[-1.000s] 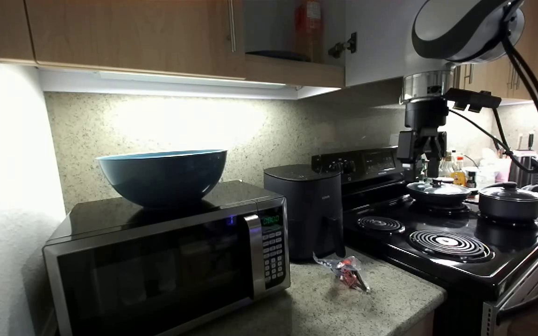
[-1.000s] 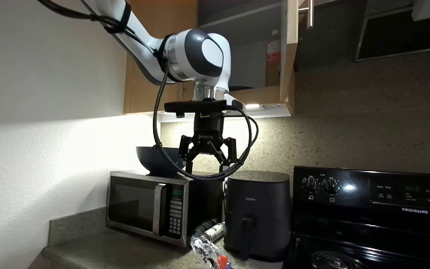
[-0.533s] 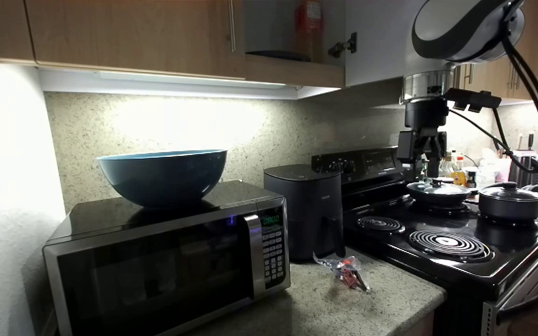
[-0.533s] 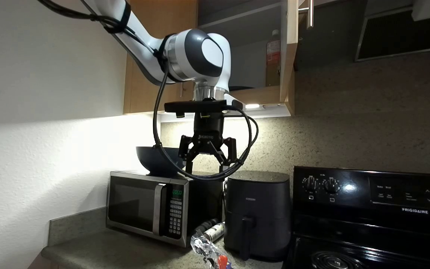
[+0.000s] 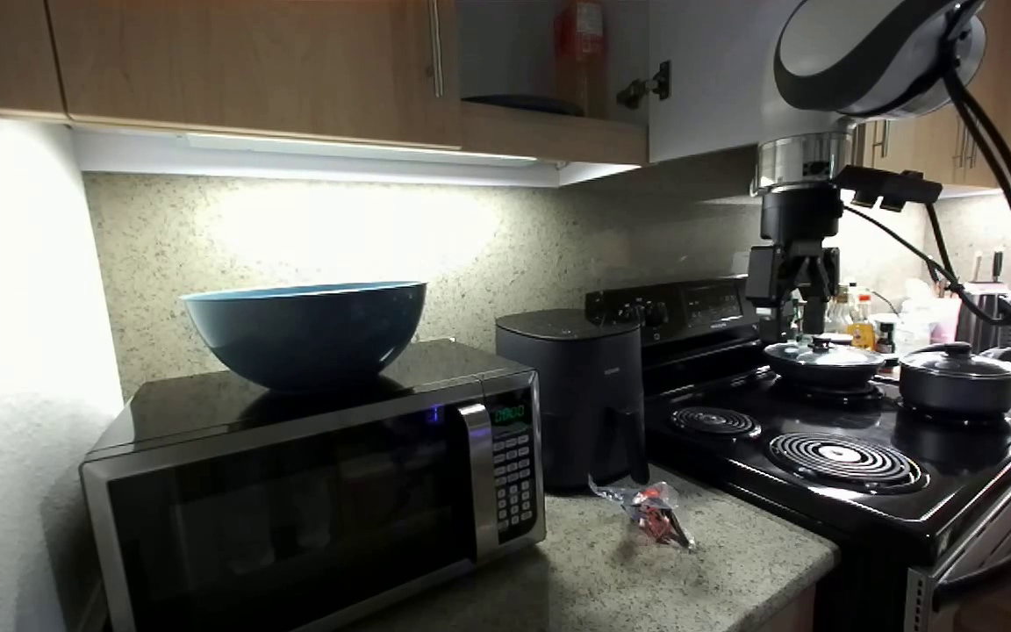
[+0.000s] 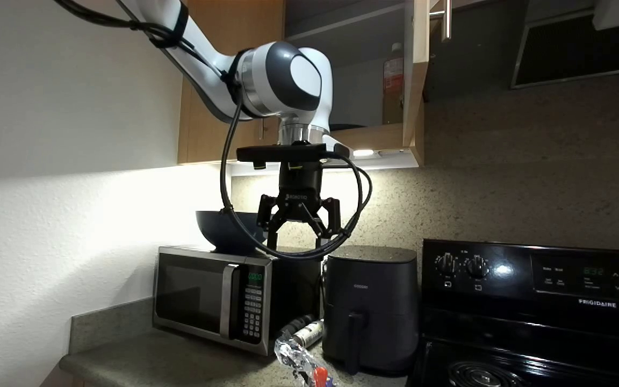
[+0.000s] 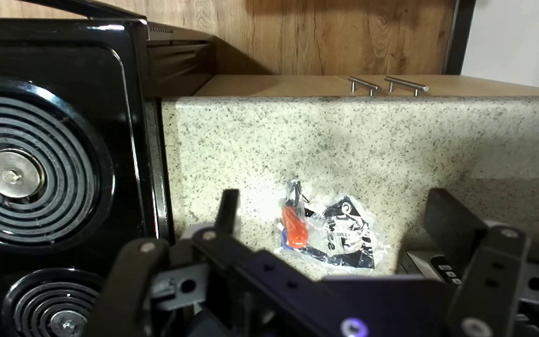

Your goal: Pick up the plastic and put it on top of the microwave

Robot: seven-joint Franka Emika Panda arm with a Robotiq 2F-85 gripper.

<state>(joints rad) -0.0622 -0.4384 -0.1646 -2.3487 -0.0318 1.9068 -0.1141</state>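
The plastic is a clear crumpled wrapper with red and dark parts. It lies on the counter to the right of the microwave and is cut off at the bottom edge of an exterior view. The silver-grey microwave also shows in an exterior view; only a corner shows in the wrist view. My gripper is open and empty, pointing down, well above the counter, as an exterior view also shows. In the wrist view the plastic appears between the open fingers of the gripper.
A big blue bowl stands on the microwave. A black boxy appliance stands beside the microwave, behind the plastic. The black stove bears pans. A cabinet door hangs open above. A can lies by the appliance.
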